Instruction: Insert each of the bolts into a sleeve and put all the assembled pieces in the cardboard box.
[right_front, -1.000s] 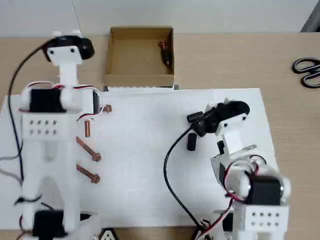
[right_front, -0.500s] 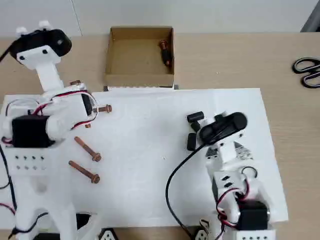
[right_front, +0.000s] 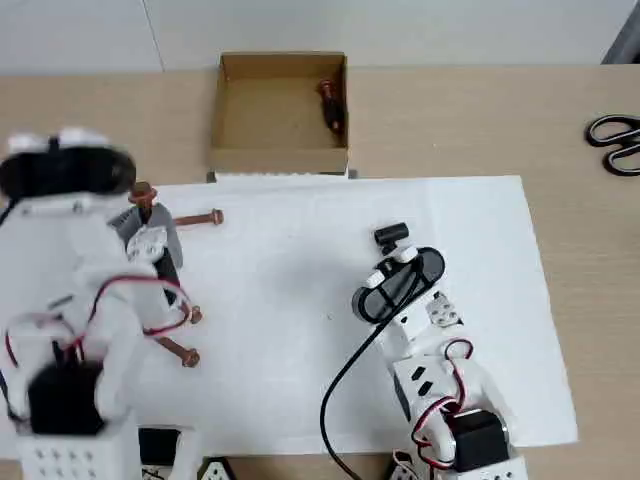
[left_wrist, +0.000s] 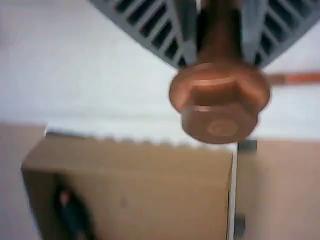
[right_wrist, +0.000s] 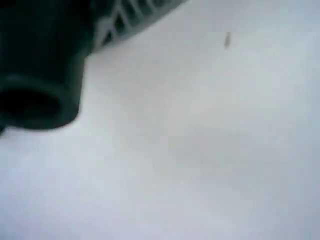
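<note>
One bolt (left_wrist: 220, 102) in left hand (left_wrist: 220, 52)

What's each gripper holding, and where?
Left gripper holds a bolt by its shank, head free. Right gripper seems to hold a black sleeve by its side, open end free.

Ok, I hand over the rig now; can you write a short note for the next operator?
Left gripper: shut on a bolt.
Right gripper: shut on a sleeve, over the paper.
Three loose bolts lie by the left arm, spare sleeves by the right.
Done: one assembled piece in the box.
Left: join held bolt and sleeve, box them, then the other bolts.
</note>
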